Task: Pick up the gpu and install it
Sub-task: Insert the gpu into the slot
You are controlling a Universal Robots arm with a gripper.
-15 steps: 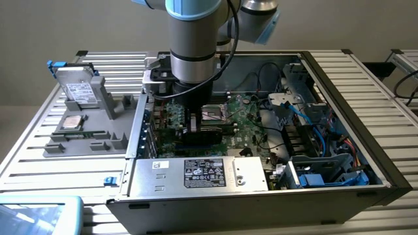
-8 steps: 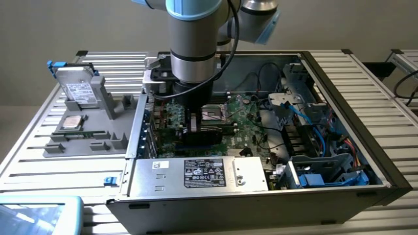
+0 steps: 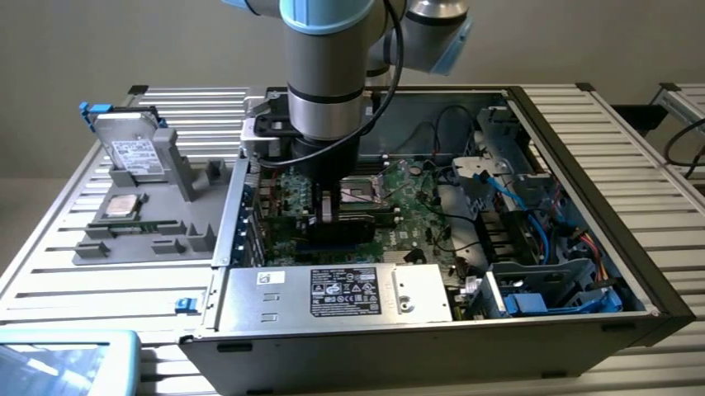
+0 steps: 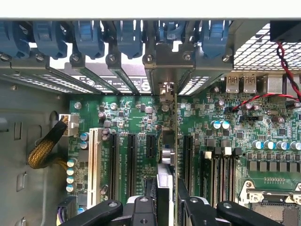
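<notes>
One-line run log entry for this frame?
step: install | gripper: shut on gpu | gpu: on edge, low over motherboard slots, inside case | seated: cannot tell

Soft, even light from above fills the exterior view: the ribbed worktop (image 3: 66,272) gleams pale, while the inside of the computer case (image 3: 567,165) is dimmer, and the arm (image 3: 325,74) shades the claw (image 3: 328,216) and the dark gpu (image 3: 342,238). In the wrist view the motherboard (image 4: 131,117) is brightly lit, white glare burns out the openings behind the slot brackets (image 4: 117,80), and the case wall (image 4: 28,155) looks dull grey.
</notes>
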